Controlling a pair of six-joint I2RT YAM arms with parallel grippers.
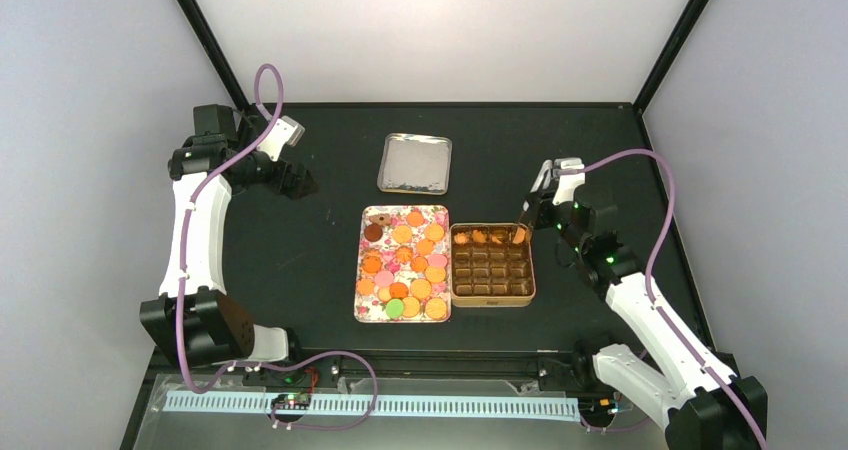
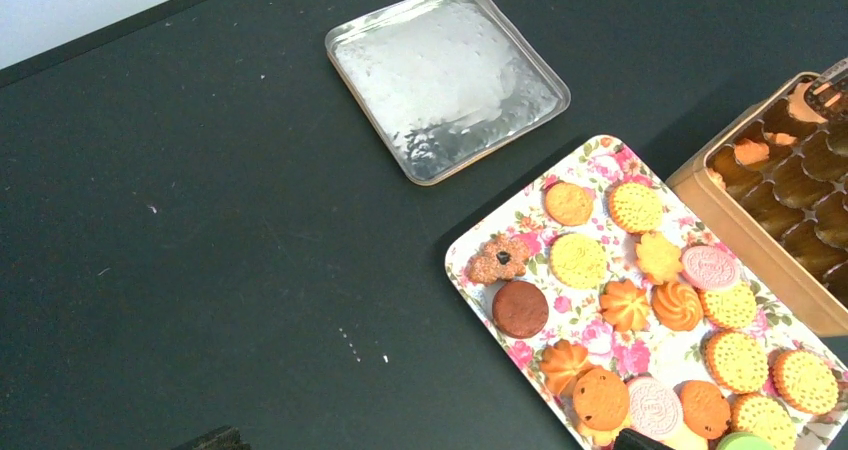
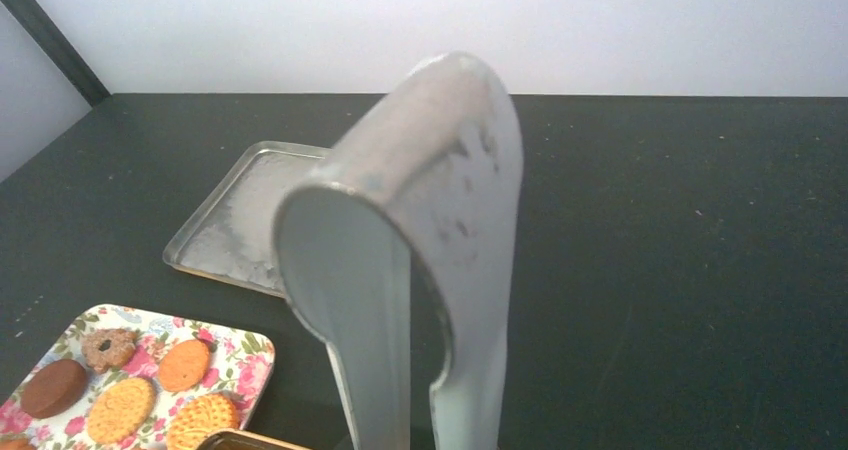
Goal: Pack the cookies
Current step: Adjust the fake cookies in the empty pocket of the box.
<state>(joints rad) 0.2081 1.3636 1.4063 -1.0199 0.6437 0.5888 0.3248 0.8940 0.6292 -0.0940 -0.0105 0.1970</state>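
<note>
The cookies (image 1: 405, 262) lie close together on a floral tray (image 1: 359, 270), mostly orange rounds with some pink, a green and a dark brown one (image 2: 520, 309). To its right stands a brown tin (image 1: 491, 299) of compartments, with a few orange cookies (image 1: 486, 236) in its far row. My right gripper (image 1: 548, 192) is shut on metal tongs (image 3: 420, 230). The tongs' tips reach down to the tin's far right compartment, where an orange cookie (image 1: 519, 235) sits. My left gripper (image 1: 300, 182) hangs open over the bare table left of the tray, holding nothing.
A silver lid (image 1: 415, 163) lies flat behind the tray and tin. In the left wrist view the tray (image 2: 462, 270) and the tin's wall (image 2: 740, 240) sit right of the lid (image 2: 447, 75). Black frame posts rise at the back corners.
</note>
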